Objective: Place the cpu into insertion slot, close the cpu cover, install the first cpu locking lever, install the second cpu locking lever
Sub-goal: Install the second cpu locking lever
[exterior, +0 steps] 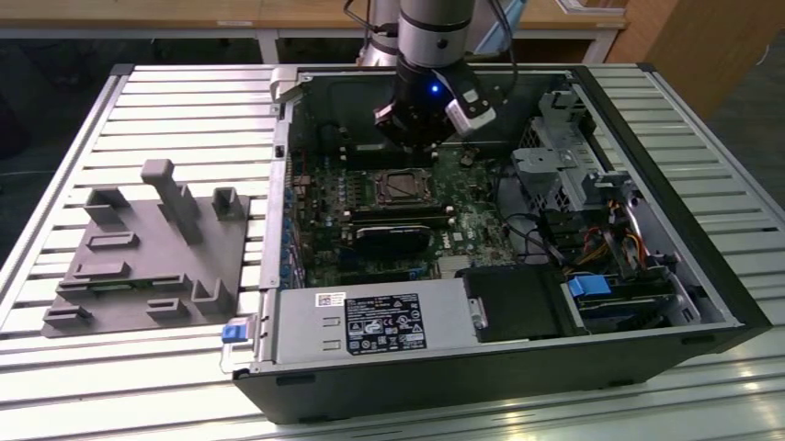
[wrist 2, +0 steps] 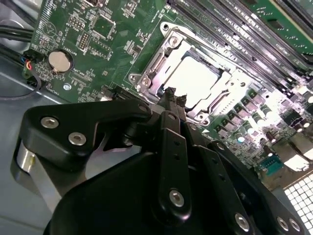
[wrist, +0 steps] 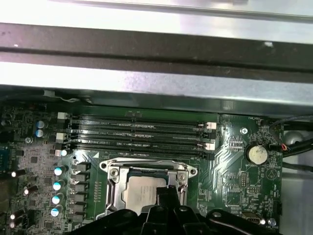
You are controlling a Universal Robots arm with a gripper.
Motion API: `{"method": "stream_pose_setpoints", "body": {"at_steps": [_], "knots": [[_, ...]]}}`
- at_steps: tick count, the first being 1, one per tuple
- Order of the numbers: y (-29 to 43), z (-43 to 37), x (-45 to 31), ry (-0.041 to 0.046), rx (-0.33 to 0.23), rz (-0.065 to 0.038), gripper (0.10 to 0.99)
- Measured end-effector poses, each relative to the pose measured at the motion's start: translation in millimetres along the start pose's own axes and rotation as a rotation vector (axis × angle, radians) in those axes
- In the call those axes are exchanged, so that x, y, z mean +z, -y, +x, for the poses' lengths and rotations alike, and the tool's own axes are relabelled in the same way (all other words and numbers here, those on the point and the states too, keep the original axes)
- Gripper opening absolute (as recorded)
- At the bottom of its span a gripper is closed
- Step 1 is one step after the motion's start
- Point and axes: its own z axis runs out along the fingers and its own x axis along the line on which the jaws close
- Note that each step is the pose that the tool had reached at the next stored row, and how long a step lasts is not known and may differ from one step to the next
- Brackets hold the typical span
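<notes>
- The black metal gripper (wrist 2: pixel 172 94) hung inside the open black computer case (exterior: pixel 687 276), just above the green circuit board (exterior: pixel 322 197) near the case's far wall, as seen in the exterior view.
- In the second wrist view its two slim fingers (wrist 2: pixel 170 100) were drawn together, tips meeting, with nothing seen between them (they stood over the near edge of the socket).
- The cpu (wrist 2: pixel 191 78), a small flat square chip with a dull silver-grey metal top, lay seated in the insertion slot (wrist 2: pixel 156 66), a chip-sized square socket with a thin metallic rim set into the board.
- The cpu cover (wrist 2: pixel 230 81), a thin silver metal frame with a large open window, lay flat around the chip, whose smooth top showed through the window in both wrist views.
- Long black memory slots (wrist: pixel 139 132) ran in parallel rows along one side of the socket; a round silver coin battery (wrist: pixel 256 154) sat on the board near its edge.
- A silver power supply box with a black label (exterior: pixel 368 323) filled the case's near corner.
- A grey moulded plastic fixture (exterior: pixel 147 253) with upright posts rested on the ribbed metal table (exterior: pixel 123 367) beside the case.
</notes>
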Motion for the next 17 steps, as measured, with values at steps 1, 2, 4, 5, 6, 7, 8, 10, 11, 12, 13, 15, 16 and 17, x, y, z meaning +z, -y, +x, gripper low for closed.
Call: {"method": "stream_pose_setpoints", "body": {"at_steps": [1, 2, 4, 5, 6, 7, 8, 10, 11, 12, 13, 15, 16, 17], "knots": [[0.8, 0.0, 0.0, 0.0, 0.0, 0.0, 0.106], [1.6, 0.1, -0.1, 0.0, 0.0, 0.0, 0.106], [3.7, 0.2, -0.2, 0.0, 0.0, 0.0, 0.106], [4.9, 0.3, -0.3, 0.0, 0.0, 0.0, 0.106], [6.3, 0.3, -0.3, 0.0, 0.0, 0.0, 0.106], [7.7, 0.4, -0.4, 0.0, 0.0, 0.0, 0.106], [9.3, 0.5, -0.5, 0.0, 0.0, 0.0, 0.106], [13.5, 0.7, -0.7, 0.0, 0.0, 0.0, 0.106], [15.6, 0.8, -0.8, 0.0, 0.0, 0.0, 0.106], [17.4, 0.8, -0.9, 0.0001, 0.0, 0.0, 0.106], [18.8, 0.9, -1.0, -0.0004, 0.0, 0.0, 0.106], [20.8, 1.0, -1.2, -0.004, 0.0, -0.002, 0.106], [21.7, 1.1, -1.5, -0.0054, 0.0, -0.006, 0.106], [22.6, 1.1, -1.7, -0.0076, 0.001, -0.011, 0.106]]}}
